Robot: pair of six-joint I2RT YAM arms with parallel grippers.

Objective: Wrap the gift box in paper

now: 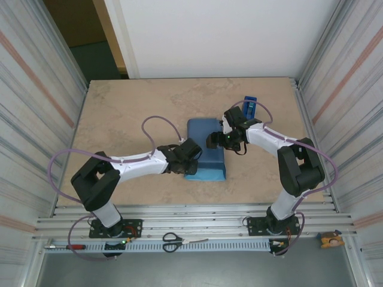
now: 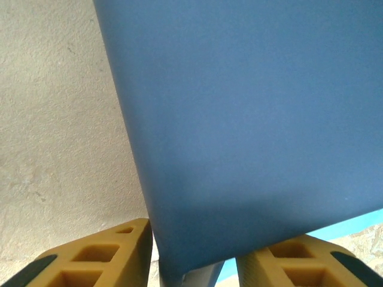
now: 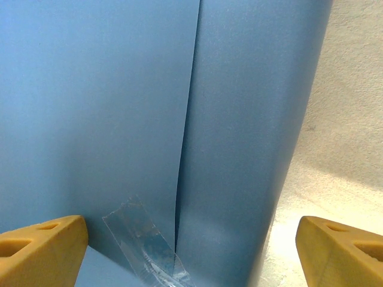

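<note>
The paper [image 1: 206,150] lies folded into a blue bundle in the middle of the table; the gift box is hidden. My left gripper [image 1: 189,158] is at the bundle's left near edge. In the left wrist view its fingers [image 2: 102,257] stand apart on either side of a corner fold of the paper [image 2: 239,119], with a thin gap on the right side. Over the bundle's right part hangs my right gripper [image 1: 216,139], open wide. Its wrist view looks down on the paper's seam [image 3: 188,137], and a strip of clear tape [image 3: 143,242] crosses that seam between the fingertips.
A blue tape dispenser [image 1: 250,106] stands behind the right arm. Scissors [image 1: 172,241] and a red-handled screwdriver [image 1: 67,246] lie on the rail at the near edge. Corrugated metal walls close in both sides.
</note>
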